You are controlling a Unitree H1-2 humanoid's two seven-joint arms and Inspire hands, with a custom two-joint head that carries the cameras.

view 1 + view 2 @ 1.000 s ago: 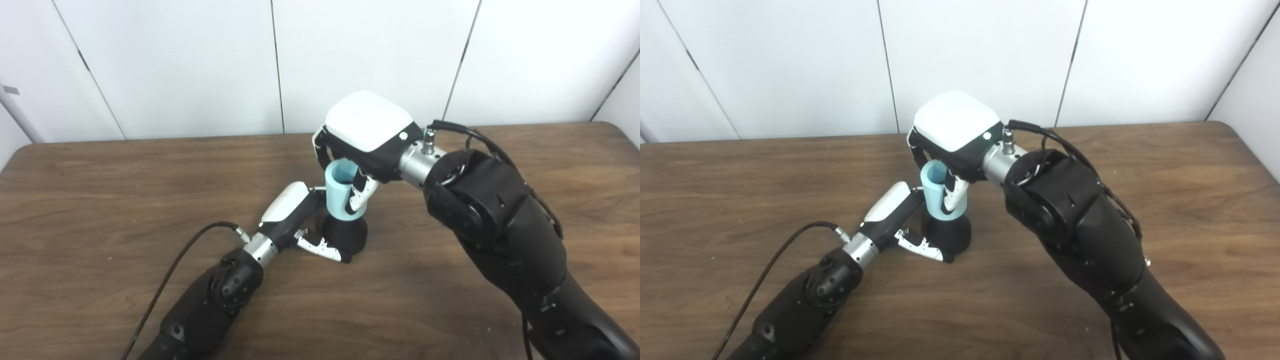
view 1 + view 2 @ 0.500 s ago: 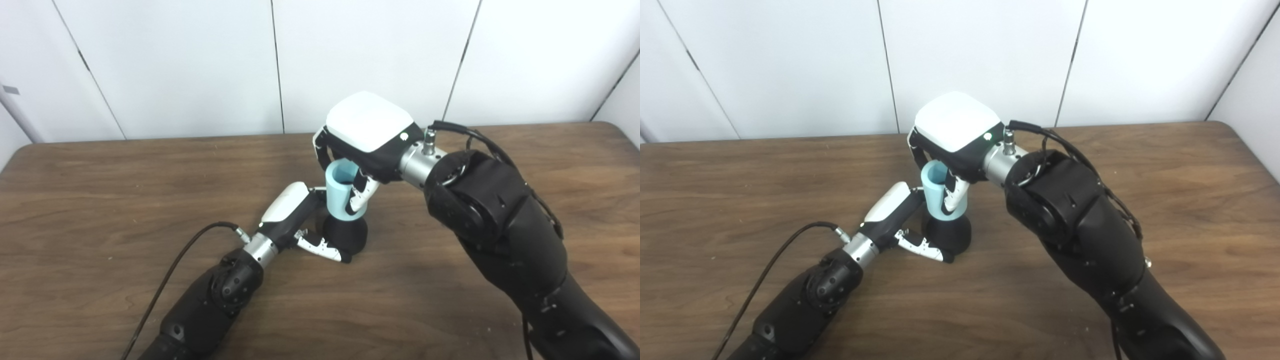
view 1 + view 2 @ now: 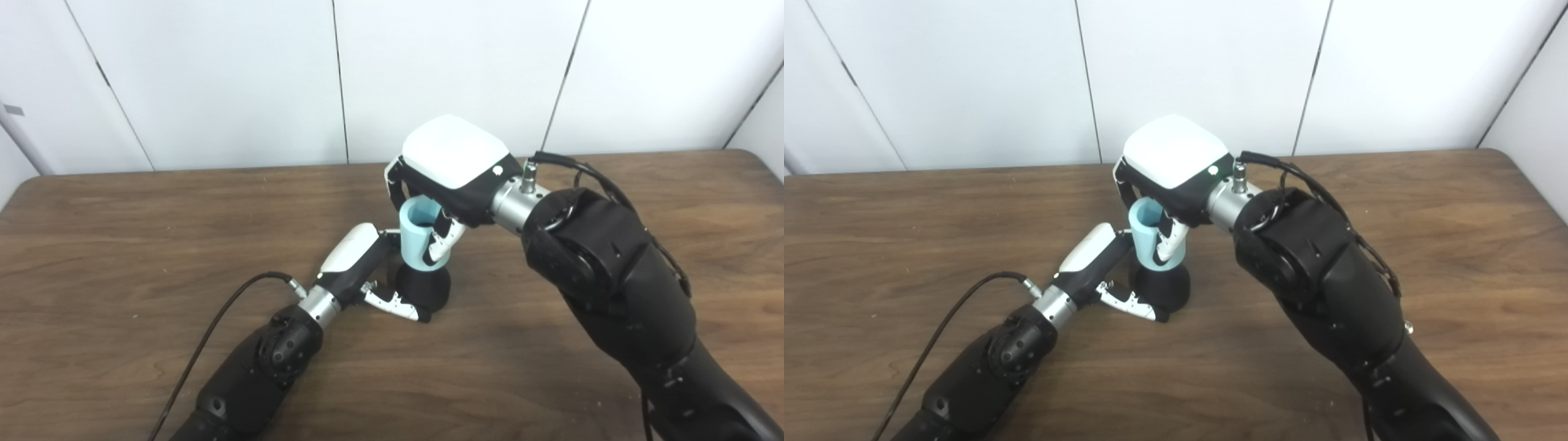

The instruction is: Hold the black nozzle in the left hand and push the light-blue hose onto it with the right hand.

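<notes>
The black nozzle [image 3: 424,288] stands upright on the worktop [image 3: 122,233], its flared base braced by the left hand [image 3: 367,269], whose fingers wrap its near side. The light-blue hose [image 3: 418,239] sits on top of the nozzle, its lower end over the neck, clamped in the right hand [image 3: 450,168] from above. The joining looks mostly done; a final push down may remain.

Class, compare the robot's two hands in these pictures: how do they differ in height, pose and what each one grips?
The left hand sits low near the wooden table, fingers around the black nozzle; the right hand is higher, curled from above onto the light-blue hose. The left hand reaches in sideways; the right hand's white back faces up. Both are closed on one part of the same upright stack.
</notes>
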